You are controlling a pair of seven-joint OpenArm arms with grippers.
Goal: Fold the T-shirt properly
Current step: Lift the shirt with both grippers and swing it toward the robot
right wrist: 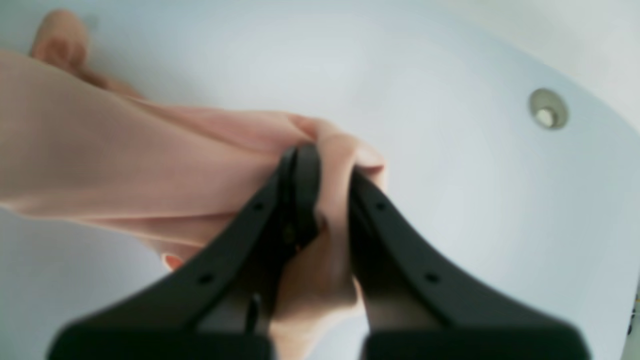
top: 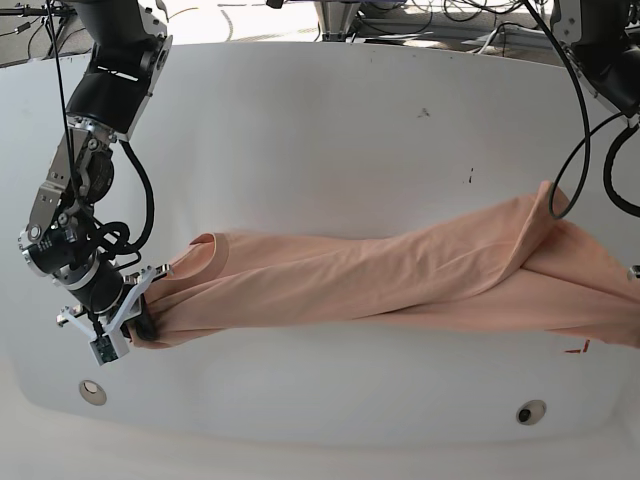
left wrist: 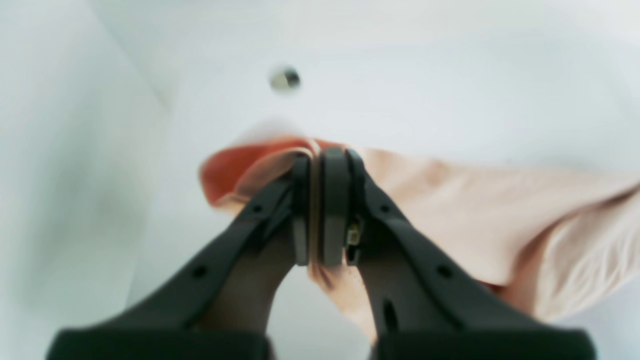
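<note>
The T-shirt (left wrist: pixel 450 210), left wrist view: fabric right of centre, left gripper (left wrist: pixel 325 210) clamped on its edge. Right wrist view: right gripper (right wrist: pixel 325 200) clamped on bunched cloth, centre. Base view: garment stretched across mid-frame over the white table (top: pixel 330 130).

No legible text, labels or numbers — none anywhere.

Pink T-shirt (top: pixel 400 275) stretched across table
</note>
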